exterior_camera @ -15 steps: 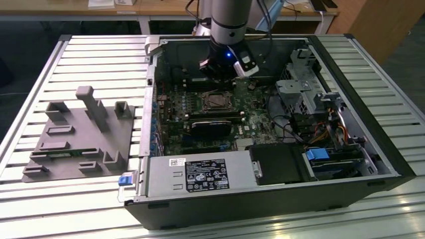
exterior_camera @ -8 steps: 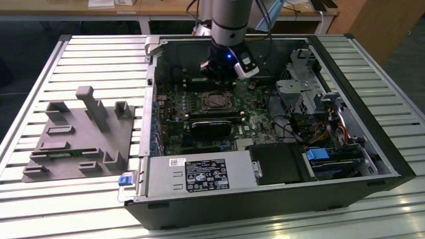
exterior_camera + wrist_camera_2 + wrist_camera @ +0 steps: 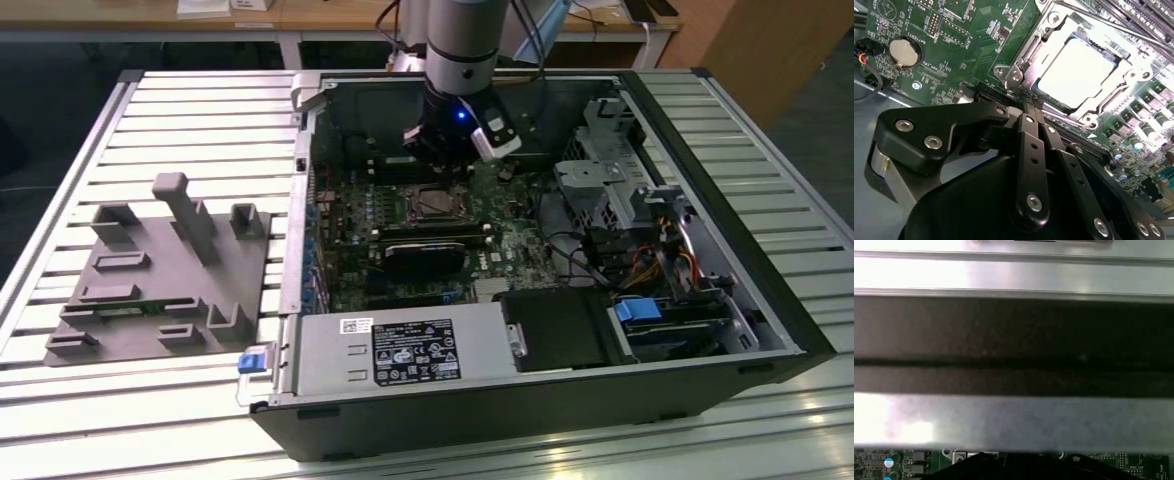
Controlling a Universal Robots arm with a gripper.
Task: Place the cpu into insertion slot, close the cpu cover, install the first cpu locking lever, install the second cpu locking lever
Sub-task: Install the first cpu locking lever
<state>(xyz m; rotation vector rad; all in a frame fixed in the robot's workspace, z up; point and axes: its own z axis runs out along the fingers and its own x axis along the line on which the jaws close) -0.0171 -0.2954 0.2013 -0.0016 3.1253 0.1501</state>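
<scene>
Item: pale silver-grey square cpu (image 3: 1081,72), seated in the silver-rimmed insertion slot (image 3: 1026,55) on the green circuit board; thin silver frame cover (image 3: 1124,65) lies closed over it. Black gripper (image 3: 1030,102): fingers together, empty, at the socket's edge. Step judged: locking levers; calls for precise tip placement.

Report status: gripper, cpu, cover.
Gripper shut, holding nothing, tips at socket edge. Cpu seated in insertion slot. Cpu cover down around it. Nothing in the way.

arm (image 3: 461,60) over open computer case (image 3: 534,420) | insertion slot (image 3: 433,204) below
</scene>
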